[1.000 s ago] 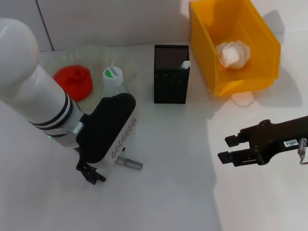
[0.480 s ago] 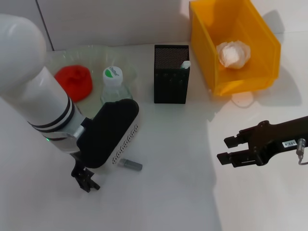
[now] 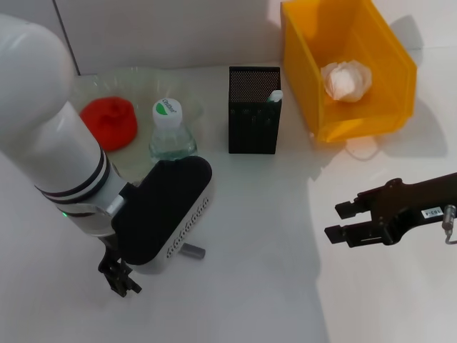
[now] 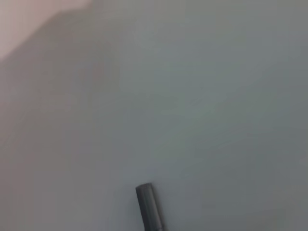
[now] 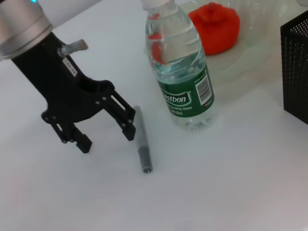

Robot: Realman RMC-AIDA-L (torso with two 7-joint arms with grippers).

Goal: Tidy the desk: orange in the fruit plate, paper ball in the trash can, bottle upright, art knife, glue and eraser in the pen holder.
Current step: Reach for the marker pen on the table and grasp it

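The left gripper (image 3: 120,277) is sliding nearer and a little leftward compared with a second ago, so its wrist housing is now hiding all but the right end of the knife (image 3: 193,251), while the right gripper (image 3: 344,222) is hanging almost where it was, parked at the near right with its fingers apart and holding nothing. In the right wrist view the left gripper (image 5: 98,129) is standing wide open and empty, low over the desk (image 3: 271,286), with one finger (image 5: 124,121) just beside the knife (image 5: 143,144), which is lying flat near the bottle (image 5: 180,72) and is not plainly between the fingers. The main risk, as I am judging it, is that the fingers may close off-centre: the slim round barrel could roll away or be pushed toward the upright bottle, which is standing close enough to be knocked over. A second risk is the fingertips scraping the desk, since the knife is offering so little height. The orange (image 3: 108,122) is sitting in the plate (image 3: 86,86), the paper ball (image 3: 346,79) in the can (image 3: 400,64), and a white tip, probably the glue (image 3: 275,96), is showing in the holder (image 3: 253,128); the eraser is nowhere in view.
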